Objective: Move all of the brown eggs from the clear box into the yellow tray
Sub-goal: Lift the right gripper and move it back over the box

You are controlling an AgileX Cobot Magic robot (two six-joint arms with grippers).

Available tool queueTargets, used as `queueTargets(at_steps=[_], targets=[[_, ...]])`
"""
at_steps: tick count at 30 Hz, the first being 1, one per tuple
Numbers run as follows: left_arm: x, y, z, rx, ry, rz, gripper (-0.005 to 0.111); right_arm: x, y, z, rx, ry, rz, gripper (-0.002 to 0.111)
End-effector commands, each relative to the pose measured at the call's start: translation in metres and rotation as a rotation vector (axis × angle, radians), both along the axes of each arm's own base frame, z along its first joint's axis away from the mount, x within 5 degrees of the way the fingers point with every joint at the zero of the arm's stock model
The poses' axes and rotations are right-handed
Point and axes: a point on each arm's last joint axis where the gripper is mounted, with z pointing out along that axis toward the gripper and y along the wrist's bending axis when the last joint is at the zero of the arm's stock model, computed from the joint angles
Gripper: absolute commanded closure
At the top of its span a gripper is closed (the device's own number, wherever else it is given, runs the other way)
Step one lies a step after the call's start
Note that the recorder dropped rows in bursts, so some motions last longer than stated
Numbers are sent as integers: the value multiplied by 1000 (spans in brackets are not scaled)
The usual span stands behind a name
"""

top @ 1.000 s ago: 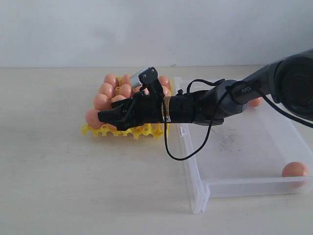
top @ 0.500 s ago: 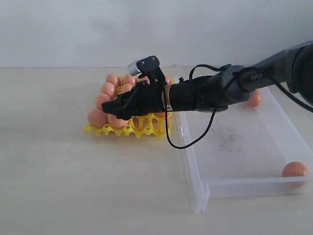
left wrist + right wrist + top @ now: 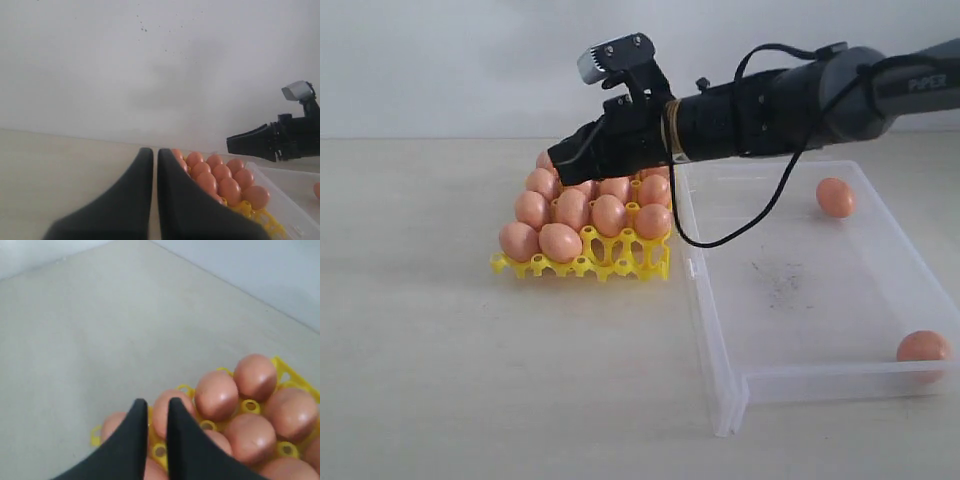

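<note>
The yellow tray (image 3: 620, 262) holds several brown eggs (image 3: 608, 214); its front row has two, at the left end. Two more brown eggs lie in the clear box (image 3: 718, 372), one at the far side (image 3: 836, 197) and one in the near right corner (image 3: 923, 346). My right gripper (image 3: 560, 158) hangs above the tray's back rows, shut with only a thin gap and nothing in it; its wrist view shows the tips (image 3: 156, 402) over the eggs (image 3: 216, 394). My left gripper (image 3: 155, 150) is shut, empty and raised well away from the tray (image 3: 255, 215); the exterior view does not show it.
The clear box stands right beside the tray, its long wall almost touching it. The right arm (image 3: 770, 100) and its dangling black cable (image 3: 720, 240) stretch across the box's far left corner. A pale wall runs behind the table.
The right gripper left an egg in the tray's front row, then rose up and back from the tray. The front row now shows two eggs.
</note>
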Motion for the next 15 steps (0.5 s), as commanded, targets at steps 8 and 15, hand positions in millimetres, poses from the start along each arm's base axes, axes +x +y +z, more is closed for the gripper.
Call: queueTargets(at_steps=[8, 15], targets=[[0, 0, 3, -19, -18, -1, 103, -6, -80, 89, -280, -317, -663, 107], [0, 0, 3, -19, -18, -1, 103, -13, -129, 82, -731, -387, -876, 109]])
